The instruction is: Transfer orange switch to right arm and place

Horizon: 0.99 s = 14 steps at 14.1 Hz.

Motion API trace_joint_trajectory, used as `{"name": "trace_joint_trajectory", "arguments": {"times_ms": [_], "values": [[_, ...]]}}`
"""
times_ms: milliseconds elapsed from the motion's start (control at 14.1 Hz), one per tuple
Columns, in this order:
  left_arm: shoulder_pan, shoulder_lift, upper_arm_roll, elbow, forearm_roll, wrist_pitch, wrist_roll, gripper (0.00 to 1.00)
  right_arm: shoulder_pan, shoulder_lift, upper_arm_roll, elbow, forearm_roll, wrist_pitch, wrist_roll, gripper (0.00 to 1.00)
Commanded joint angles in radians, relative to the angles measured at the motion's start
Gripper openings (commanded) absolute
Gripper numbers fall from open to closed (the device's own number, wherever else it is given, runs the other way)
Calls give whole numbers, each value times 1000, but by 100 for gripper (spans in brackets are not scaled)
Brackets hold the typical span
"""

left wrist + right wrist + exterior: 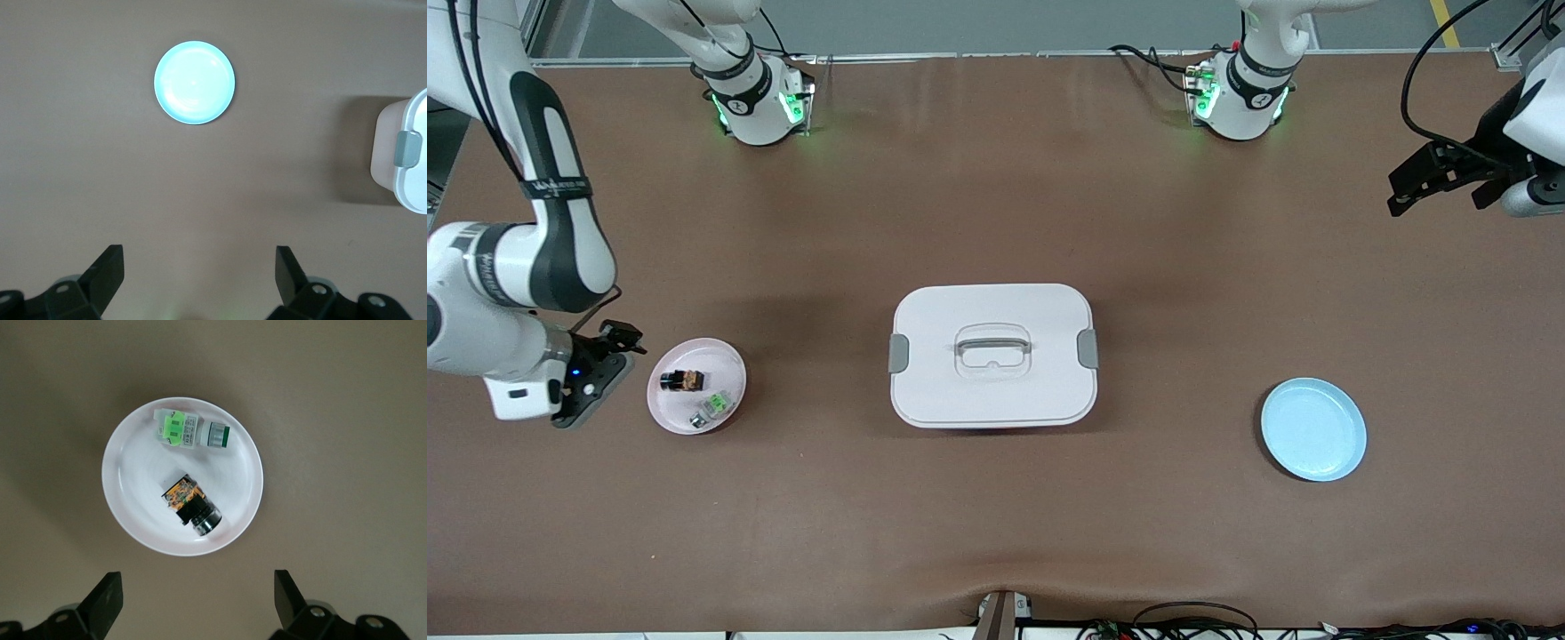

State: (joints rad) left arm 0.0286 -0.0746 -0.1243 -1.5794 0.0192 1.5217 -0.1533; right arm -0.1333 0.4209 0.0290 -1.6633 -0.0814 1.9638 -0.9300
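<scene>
The orange switch (683,380), a tiny black block with an orange centre, lies on a small pink plate (725,366) toward the right arm's end of the table. In the right wrist view the switch (189,501) lies on its side on the plate (133,480). My right gripper (605,360) hangs open and empty over the bare table just beside that plate, and its jaws stand wide apart in the right wrist view (197,600). My left gripper (1440,182) is open and empty, high over the left arm's end of the table, also seen in the left wrist view (198,280).
A green-and-clear component (713,407) lies on the pink plate beside the switch (190,432). A white lidded box (993,356) with a handle stands mid-table (407,153). A light blue plate (1313,429) lies toward the left arm's end (194,83).
</scene>
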Motion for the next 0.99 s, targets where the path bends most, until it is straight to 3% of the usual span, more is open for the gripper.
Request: {"name": "trace_joint_trajectory", "arguments": {"times_ms": [0, 496, 921], "values": [[2, 1, 3, 12, -1, -9, 28, 100, 17, -1, 2, 137, -8, -163, 173, 100], [4, 15, 9, 42, -4, -3, 28, 100, 34, -7, 6, 224, 0, -270, 813, 100], [2, 47, 11, 42, -1, 26, 26, 100, 57, -8, 5, 382, -12, -372, 839, 100]]}}
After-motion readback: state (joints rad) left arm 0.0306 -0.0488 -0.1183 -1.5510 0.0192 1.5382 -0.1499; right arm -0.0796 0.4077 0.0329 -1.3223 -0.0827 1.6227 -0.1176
